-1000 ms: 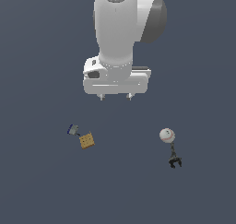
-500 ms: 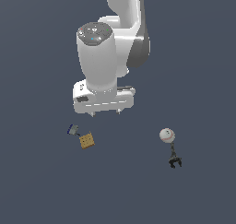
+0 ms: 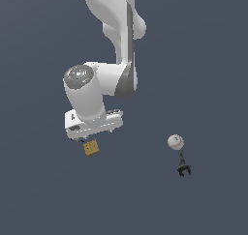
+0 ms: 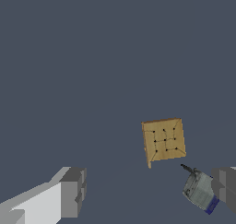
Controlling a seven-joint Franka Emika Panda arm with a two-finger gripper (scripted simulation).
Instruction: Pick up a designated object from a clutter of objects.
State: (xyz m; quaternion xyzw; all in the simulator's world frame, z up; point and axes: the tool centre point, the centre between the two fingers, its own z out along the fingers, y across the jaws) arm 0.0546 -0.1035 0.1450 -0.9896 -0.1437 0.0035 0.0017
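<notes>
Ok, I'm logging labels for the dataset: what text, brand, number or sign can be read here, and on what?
None can be read.
Tan square block: only a grid of dark dots, no lettering.
Baseball: red stitching only.
Grey-blue piece: too small to show any print.

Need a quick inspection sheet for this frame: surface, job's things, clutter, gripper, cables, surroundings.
Surface: plain dark grey-blue floor, flat, no markings.
Job's things: small flat square tan-brown block with dark dots lies flat, not gripped; in the wrist view it sits between the fingers.
Clutter: small grey-blue piece lies beside the block, close to one finger, and is hidden by the hand in the exterior view; white red-stitched baseball and small black clamp-like thing lie apart at the exterior view's right.
Grippers: gripper open, fingers spread wide, holding nothing; white arm hangs just above the block.
Cables: nothing seen.
Surroundings: nothing seen beyond the floor.
</notes>
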